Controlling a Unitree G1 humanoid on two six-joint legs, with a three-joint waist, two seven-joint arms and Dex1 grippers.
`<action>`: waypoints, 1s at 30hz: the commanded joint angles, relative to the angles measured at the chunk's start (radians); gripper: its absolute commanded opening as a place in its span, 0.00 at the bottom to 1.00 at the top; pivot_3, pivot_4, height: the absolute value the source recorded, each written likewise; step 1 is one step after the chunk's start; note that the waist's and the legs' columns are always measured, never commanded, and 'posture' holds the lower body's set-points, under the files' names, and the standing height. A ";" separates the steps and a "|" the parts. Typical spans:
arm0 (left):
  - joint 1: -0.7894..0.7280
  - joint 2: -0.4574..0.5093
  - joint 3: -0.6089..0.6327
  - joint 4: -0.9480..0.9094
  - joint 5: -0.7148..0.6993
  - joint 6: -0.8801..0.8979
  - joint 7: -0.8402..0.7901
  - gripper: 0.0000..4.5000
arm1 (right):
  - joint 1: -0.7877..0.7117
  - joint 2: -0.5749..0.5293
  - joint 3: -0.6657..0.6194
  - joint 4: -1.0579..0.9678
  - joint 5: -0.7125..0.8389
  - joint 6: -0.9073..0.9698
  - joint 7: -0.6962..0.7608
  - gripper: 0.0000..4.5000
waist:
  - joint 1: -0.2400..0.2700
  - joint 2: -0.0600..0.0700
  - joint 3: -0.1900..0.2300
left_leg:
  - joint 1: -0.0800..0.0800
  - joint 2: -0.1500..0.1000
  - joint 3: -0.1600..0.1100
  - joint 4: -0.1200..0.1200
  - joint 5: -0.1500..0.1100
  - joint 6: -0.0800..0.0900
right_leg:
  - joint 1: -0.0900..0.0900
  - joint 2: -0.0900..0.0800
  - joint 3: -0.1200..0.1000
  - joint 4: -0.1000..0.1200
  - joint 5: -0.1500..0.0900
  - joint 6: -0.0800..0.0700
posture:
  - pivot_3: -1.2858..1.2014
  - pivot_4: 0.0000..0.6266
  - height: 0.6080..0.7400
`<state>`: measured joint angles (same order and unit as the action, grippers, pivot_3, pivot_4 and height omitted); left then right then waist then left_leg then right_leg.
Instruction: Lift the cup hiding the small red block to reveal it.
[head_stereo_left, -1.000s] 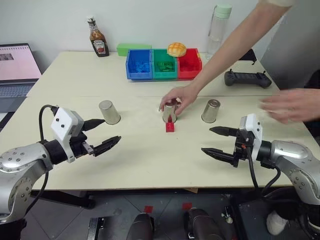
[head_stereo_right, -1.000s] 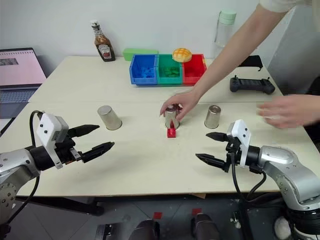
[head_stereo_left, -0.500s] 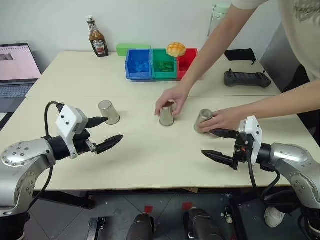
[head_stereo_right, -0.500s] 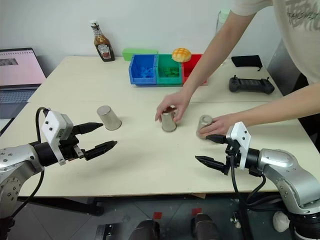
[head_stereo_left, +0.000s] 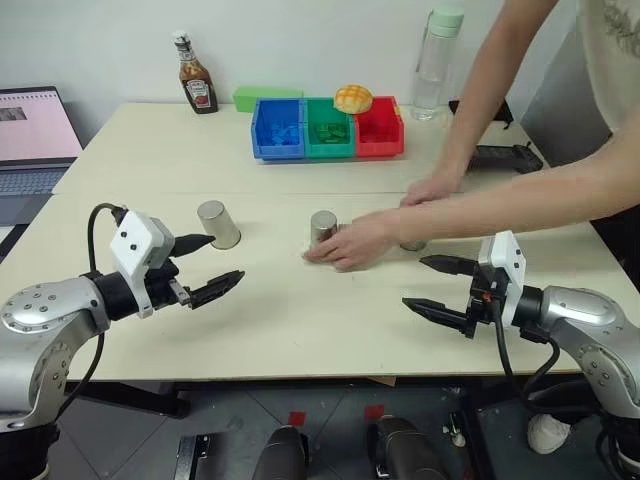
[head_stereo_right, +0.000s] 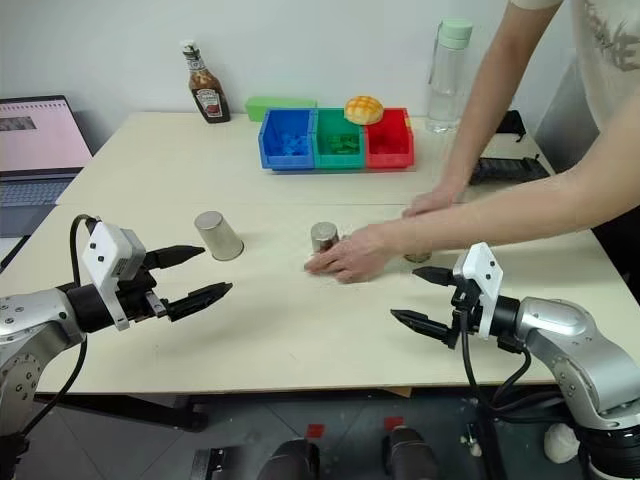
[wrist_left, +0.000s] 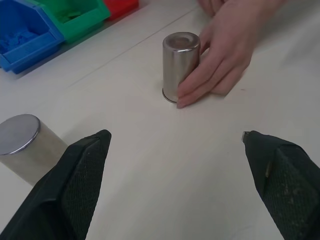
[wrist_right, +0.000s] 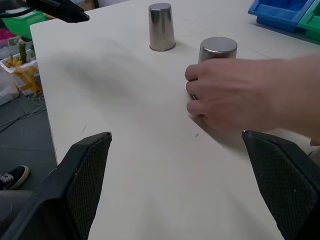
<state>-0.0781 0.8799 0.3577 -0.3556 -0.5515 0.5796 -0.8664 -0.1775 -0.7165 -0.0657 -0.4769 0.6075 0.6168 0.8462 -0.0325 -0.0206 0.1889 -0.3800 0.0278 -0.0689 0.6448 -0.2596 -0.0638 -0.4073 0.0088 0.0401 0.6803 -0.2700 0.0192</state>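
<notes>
Now both grippers hover low over the near part of the table (head_stereo_left: 300, 330), each with its black fingers spread wide and nothing between them. The left gripper (head_stereo_left: 205, 268) is at the near left, pointing toward the middle; the right gripper (head_stereo_left: 438, 288) is at the near right, also pointing inward. Neither touches a cup.

Just beyond the left gripper stands the left cup (head_stereo_left: 218, 224), upside down and leaning a little, alone. The middle cup (head_stereo_left: 323, 228), also inverted, stands near the table's centre, and a person's hand (head_stereo_left: 345, 245) wraps against its right side, fingers flat on the tabletop. The person's other hand (head_stereo_left: 430, 190) rests further right and farther back. Part of a third cup (head_stereo_left: 413, 243) peeps out under the forearm at the right. The small red block cannot be seen.

At the far side sit blue, green and red bins (head_stereo_left: 328, 128), a ketchup bottle (head_stereo_left: 197, 80), a clear bottle (head_stereo_left: 436, 52) and a bun (head_stereo_left: 352, 98).
</notes>
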 joint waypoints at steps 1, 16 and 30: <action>-0.031 0.013 0.004 -0.010 -0.003 -0.012 -0.004 1.00 | -0.005 0.016 -0.009 -0.023 -0.002 -0.019 -0.019 0.99 | 0.000 0.000 0.000 | 0.000 0.000 0.000 0.000 0.000 0.000 | 0.000 0.000 0.000 0.000 0.000 0.000 | 0.52 0.24 1.00; -0.054 0.018 -0.042 -0.069 -0.040 0.021 -0.039 1.00 | -0.103 0.143 -0.012 0.102 -0.112 -0.023 -0.236 0.99 | -0.001 0.000 0.000 | 0.000 0.000 0.001 0.000 0.000 0.000 | 0.000 0.000 0.000 0.000 0.000 0.000 | 0.52 0.24 1.00; -0.107 0.008 -0.096 -0.110 -0.064 0.055 -0.027 1.00 | -0.370 0.285 0.037 0.497 -0.295 -0.048 -0.407 0.99 | -0.002 0.000 0.000 | -0.001 0.000 0.004 0.000 0.000 0.000 | -0.003 0.001 0.002 0.001 0.001 0.000 | 0.52 0.24 1.00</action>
<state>-0.1732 0.8804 0.2556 -0.4365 -0.6090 0.6434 -0.8956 -0.5097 -0.4397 -0.0221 -0.0073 0.3296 0.6134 0.4349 -0.0342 -0.0205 0.1889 -0.3811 0.0279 -0.0653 0.6445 -0.2596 -0.0638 -0.4103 0.0094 0.0419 0.6808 -0.2691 0.0193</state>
